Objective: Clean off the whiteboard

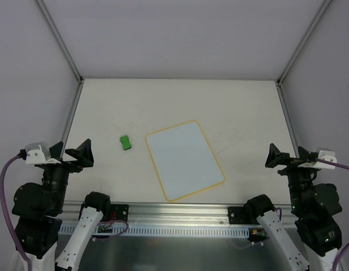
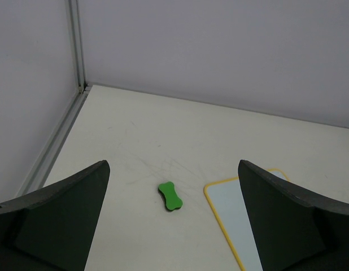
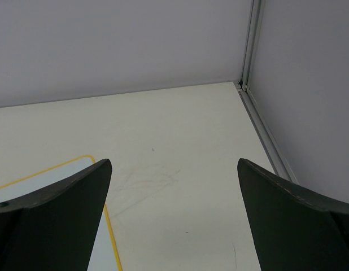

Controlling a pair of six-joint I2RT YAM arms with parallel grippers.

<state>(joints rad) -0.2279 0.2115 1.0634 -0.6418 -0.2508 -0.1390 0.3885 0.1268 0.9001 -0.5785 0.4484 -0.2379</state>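
Note:
The whiteboard (image 1: 184, 160) lies flat near the table's middle, pale bluish-white with a yellow rim and no marks showing. It also shows in the left wrist view (image 2: 234, 210) and in the right wrist view (image 3: 104, 217). A small green eraser (image 1: 126, 142) lies just left of the board, also seen in the left wrist view (image 2: 170, 196). My left gripper (image 1: 72, 153) is open and empty at the near left, apart from the eraser. My right gripper (image 1: 286, 158) is open and empty at the near right, apart from the board.
The off-white tabletop (image 1: 180, 101) is walled by grey panels with metal posts at the back corners (image 1: 81, 80). A metal rail (image 1: 180, 217) runs along the near edge between the arm bases.

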